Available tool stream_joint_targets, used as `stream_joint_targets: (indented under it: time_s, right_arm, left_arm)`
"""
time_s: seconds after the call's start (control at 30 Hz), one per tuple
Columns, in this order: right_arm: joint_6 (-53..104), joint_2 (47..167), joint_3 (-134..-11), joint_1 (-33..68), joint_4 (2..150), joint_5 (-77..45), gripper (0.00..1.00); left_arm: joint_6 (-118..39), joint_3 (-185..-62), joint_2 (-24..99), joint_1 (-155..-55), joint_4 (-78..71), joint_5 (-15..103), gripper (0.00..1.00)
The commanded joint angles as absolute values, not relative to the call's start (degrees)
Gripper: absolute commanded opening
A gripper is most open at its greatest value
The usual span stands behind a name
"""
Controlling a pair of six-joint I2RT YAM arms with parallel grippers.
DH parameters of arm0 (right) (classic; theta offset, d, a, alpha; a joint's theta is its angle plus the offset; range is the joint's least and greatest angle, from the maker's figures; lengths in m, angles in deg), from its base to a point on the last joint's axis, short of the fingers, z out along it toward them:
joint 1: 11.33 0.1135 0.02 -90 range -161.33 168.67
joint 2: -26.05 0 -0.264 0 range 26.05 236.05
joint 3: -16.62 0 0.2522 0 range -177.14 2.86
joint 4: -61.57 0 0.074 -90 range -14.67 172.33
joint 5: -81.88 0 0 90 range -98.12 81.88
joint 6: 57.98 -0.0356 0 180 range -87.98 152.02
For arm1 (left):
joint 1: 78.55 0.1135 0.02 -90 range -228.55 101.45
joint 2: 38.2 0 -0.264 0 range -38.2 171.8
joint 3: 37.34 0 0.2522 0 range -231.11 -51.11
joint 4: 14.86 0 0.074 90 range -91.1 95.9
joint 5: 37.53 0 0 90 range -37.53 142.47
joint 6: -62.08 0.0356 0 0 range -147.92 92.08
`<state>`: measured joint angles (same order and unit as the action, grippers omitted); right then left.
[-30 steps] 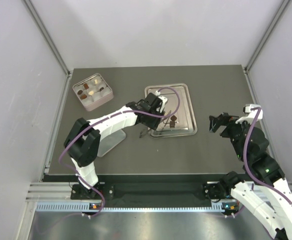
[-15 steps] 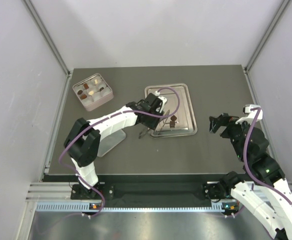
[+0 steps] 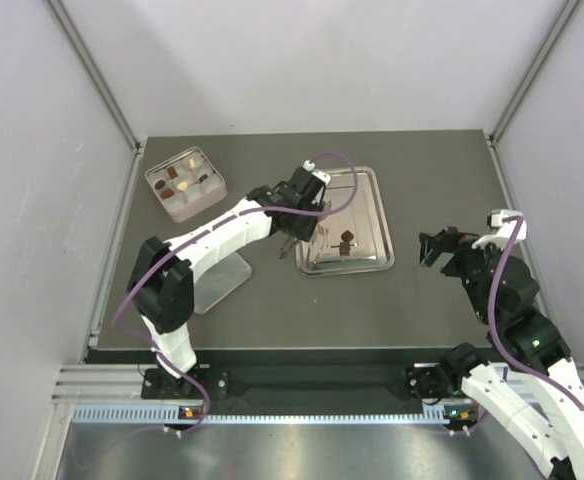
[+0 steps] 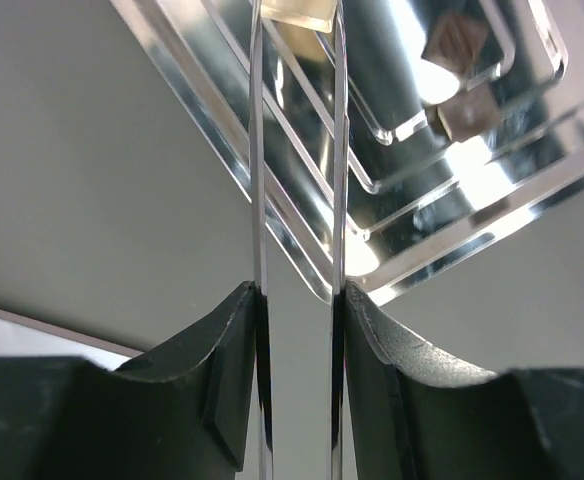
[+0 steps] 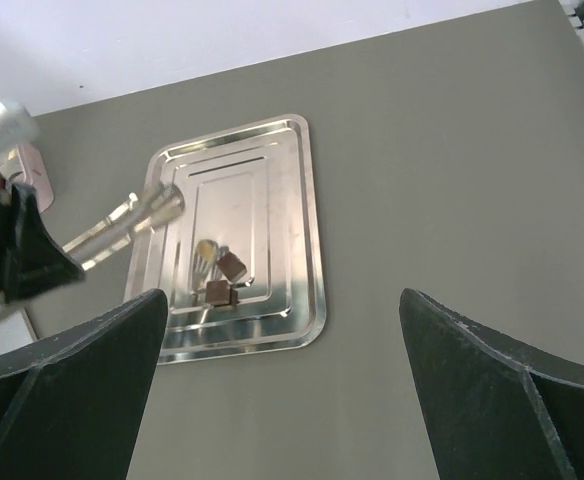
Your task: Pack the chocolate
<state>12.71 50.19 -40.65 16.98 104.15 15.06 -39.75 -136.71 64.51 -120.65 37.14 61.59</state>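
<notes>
- A pink square tin (image 3: pixel 186 211), divided into compartments, sits at the far left of the matte dark grey desk (image 3: pixel 432 170). Small dark brown, mid brown and cream chocolate pieces (image 3: pixel 184 180) lie in its cells.
- A pale flat rectangular plate (image 3: pixel 230 280) lies nearer, left of centre, partly hidden under the left arm's white link.
- The left fingers (image 4: pixel 259 40) grip a pair of tongs with two long, thin, polished steel blades, almost parallel with only a narrow gap between them. A cream chocolate block (image 4: pixel 296 10) is pinched between their tips over the left side of the tray. The top edge of the left wrist view cuts the block off.
- A mirror-bright rectangular steel tray (image 3: pixel 370 205) with rounded corners and a stepped rim lies at centre. Two brown square chocolate pieces (image 5: pixel 232 264) sit just beside each other on the near-middle part of its floor, doubled by reflections in the metal.
- The right fingers (image 3: pixel 437 245), matte black, are spread wide and hold nothing. They hang over the desk right of the tray, apart from it.
</notes>
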Motion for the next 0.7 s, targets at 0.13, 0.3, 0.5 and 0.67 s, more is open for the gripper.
stream_joint_targets:
  time_s: [0.13, 0.3, 0.5, 0.67]
  right_arm:
    - [12.34, 49.08, -41.18, 16.88, 102.49, 15.17, 1.00]
    - [12.42, 49.08, -40.91, 16.88, 101.96, 14.55, 1.00]
    - [12.69, 49.52, -40.47, 16.88, 101.08, 14.11, 1.00]
    - [12.95, 49.87, -40.21, 16.97, 100.55, 14.20, 1.00]
  left_arm:
    - [-42.68, -145.94, 60.59, -111.70, 42.84, 63.54, 0.40]
    - [-43.30, -145.76, 57.78, -99.48, 43.46, 62.40, 0.39]
    - [-43.21, -144.27, 56.19, -89.72, 43.37, 62.66, 0.39]
    - [-43.47, -143.57, 57.68, -85.23, 42.58, 60.90, 0.40]
